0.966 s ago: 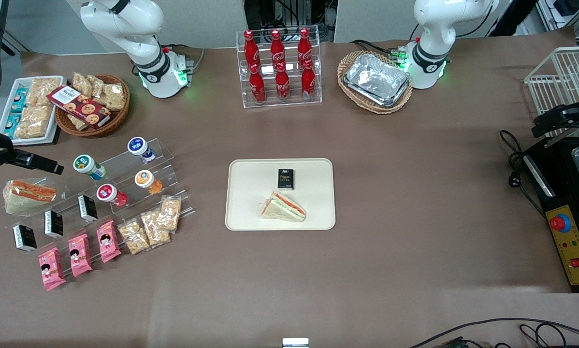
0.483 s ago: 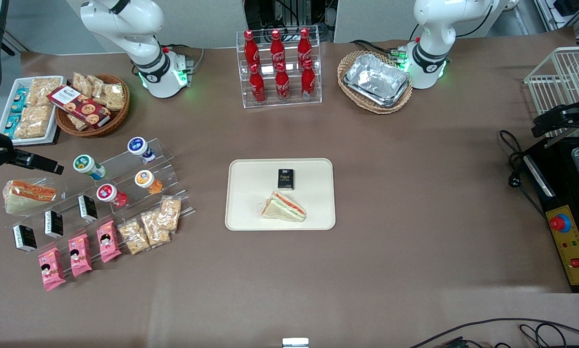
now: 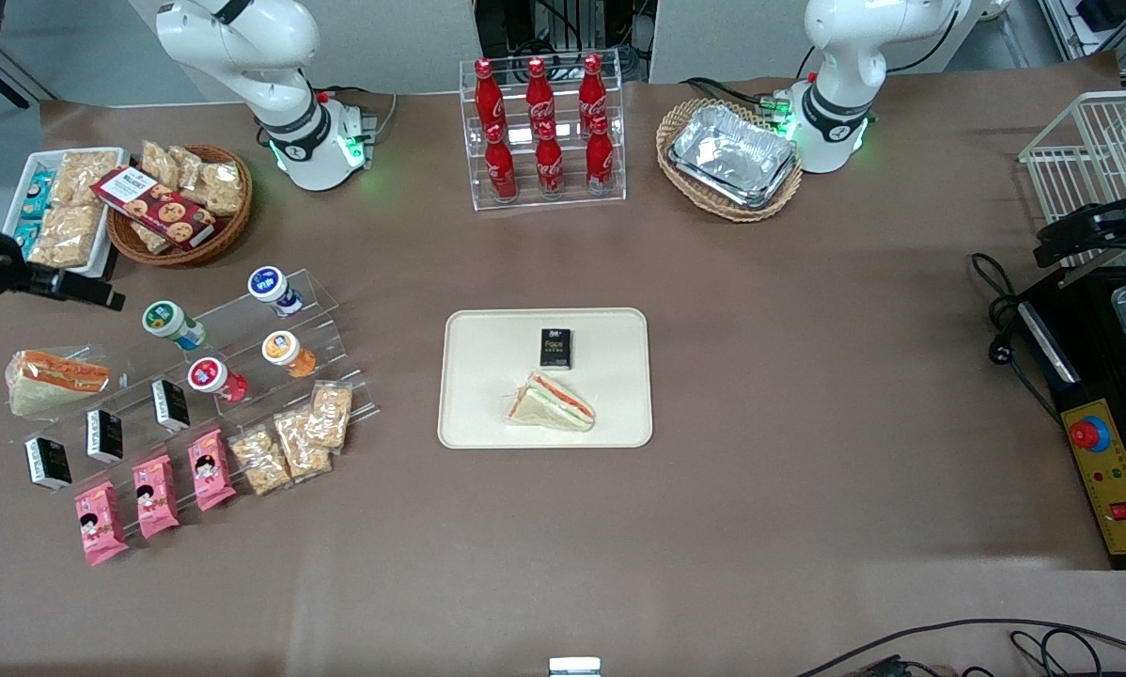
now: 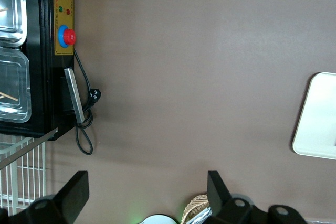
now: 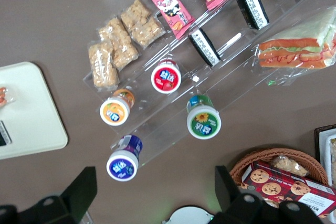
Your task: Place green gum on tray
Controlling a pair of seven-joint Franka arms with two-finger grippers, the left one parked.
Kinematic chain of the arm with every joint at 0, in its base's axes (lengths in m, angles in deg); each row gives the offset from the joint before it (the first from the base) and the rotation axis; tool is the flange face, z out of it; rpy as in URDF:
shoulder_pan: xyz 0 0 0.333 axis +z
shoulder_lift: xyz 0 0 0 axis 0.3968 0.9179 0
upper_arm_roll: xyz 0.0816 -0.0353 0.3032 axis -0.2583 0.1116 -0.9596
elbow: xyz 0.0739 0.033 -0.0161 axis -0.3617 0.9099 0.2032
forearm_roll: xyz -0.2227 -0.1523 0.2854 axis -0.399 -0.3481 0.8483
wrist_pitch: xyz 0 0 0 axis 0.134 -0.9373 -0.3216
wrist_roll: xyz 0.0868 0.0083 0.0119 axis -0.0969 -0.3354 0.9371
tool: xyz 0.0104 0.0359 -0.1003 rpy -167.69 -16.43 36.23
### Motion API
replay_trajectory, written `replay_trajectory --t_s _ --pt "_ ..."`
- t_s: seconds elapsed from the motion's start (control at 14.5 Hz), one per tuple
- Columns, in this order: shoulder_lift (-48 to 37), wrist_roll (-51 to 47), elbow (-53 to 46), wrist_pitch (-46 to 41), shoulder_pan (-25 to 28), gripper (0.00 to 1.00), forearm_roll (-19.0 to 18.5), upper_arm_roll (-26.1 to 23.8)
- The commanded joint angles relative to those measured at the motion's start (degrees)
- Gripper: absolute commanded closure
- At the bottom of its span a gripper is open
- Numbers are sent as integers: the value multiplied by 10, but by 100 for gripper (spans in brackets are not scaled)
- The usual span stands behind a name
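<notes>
The green gum (image 3: 170,322) is a small white bottle with a green-rimmed lid, lying on the top step of a clear stepped rack. It also shows in the right wrist view (image 5: 204,121). The cream tray (image 3: 488,414) lies mid-table and holds a small black box (image 3: 555,347) and a wrapped sandwich (image 3: 552,402). A corner of the tray shows in the right wrist view (image 5: 26,108). My right gripper (image 3: 93,295) hangs open and empty above the table, beside the gum toward the working arm's end. In the wrist view the gripper (image 5: 155,192) has its jaws spread wide, apart from the gum.
The rack also holds blue-lidded (image 3: 273,288), orange-lidded (image 3: 287,353) and red-lidded (image 3: 213,378) bottles, black boxes, pink packets and snack bags. A wrapped sandwich (image 3: 55,379) lies beside it. A wicker snack basket (image 3: 182,202) and a cola bottle stand (image 3: 542,132) are farther from the camera.
My right gripper has moved a little farther from the front camera, away from the wrapped sandwich. The gum and the tray have not moved.
</notes>
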State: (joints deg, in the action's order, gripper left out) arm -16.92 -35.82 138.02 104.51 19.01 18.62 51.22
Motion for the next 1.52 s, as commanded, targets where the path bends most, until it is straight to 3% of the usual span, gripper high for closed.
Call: replay_trajectory --t_s 0.0,0.34,0.97,1.45 --pt "-85 40 98 18 0 0 5 0" --pt "-203 62 255 113 5 0 -34 -9" --pt "-198 117 327 207 -6 0 -51 5" --pt "-140 147 363 305 -35 0 -62 7"
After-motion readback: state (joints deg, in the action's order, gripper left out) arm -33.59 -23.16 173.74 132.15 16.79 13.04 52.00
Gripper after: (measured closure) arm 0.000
